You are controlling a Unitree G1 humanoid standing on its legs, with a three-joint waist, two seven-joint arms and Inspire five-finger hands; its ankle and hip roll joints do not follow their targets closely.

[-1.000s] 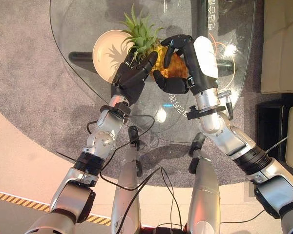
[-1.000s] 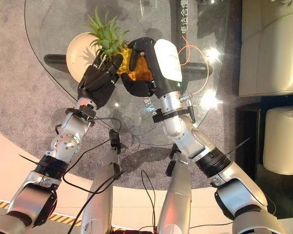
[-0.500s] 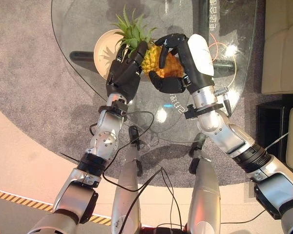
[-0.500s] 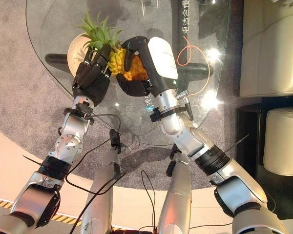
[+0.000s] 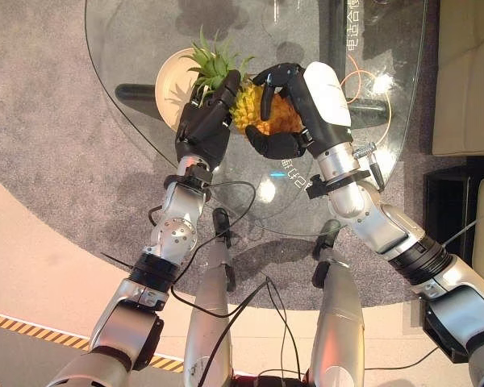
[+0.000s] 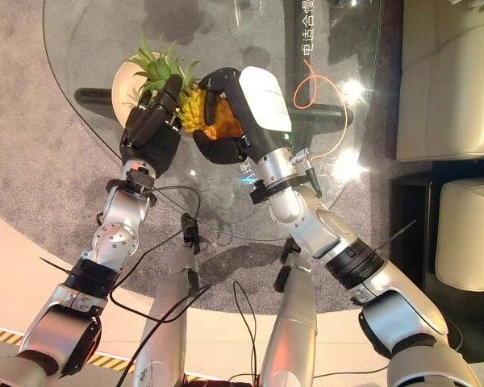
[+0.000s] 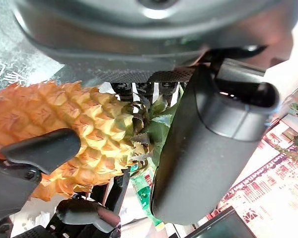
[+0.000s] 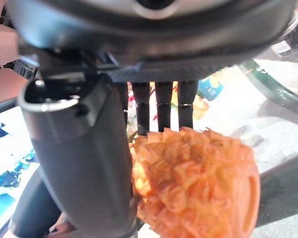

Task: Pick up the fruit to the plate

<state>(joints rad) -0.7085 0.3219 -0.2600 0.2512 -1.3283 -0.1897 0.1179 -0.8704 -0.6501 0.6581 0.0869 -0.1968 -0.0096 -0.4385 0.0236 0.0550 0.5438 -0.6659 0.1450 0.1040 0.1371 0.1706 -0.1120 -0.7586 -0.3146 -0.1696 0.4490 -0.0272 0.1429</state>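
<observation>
Floor: grey carpet lies under the table, with a pale curved band nearer the robot.
Table: a round glass table stands in front of the robot, dark legs showing through its top.
Left hand: the left hand reaches up over the near part of the glass, its fingers and thumb spread open round the pineapple where the leafy crown meets the fruit.
Right hand: the right hand, with a white cover on its back, faces the left one; its fingers arch over the far side of the orange body and its thumb presses in from the near side.
Pineapple: the pineapple is held by the right hand above the glass, lying on its side, with its green crown pointing to the left, over the plate.
Plate: a cream round plate sits on the glass just past the left hand, partly hidden by the leaves.
Cable: an orange cable loops on the glass beyond the right hand.
Seating: pale cushioned seats stand off to the right of the table.
</observation>
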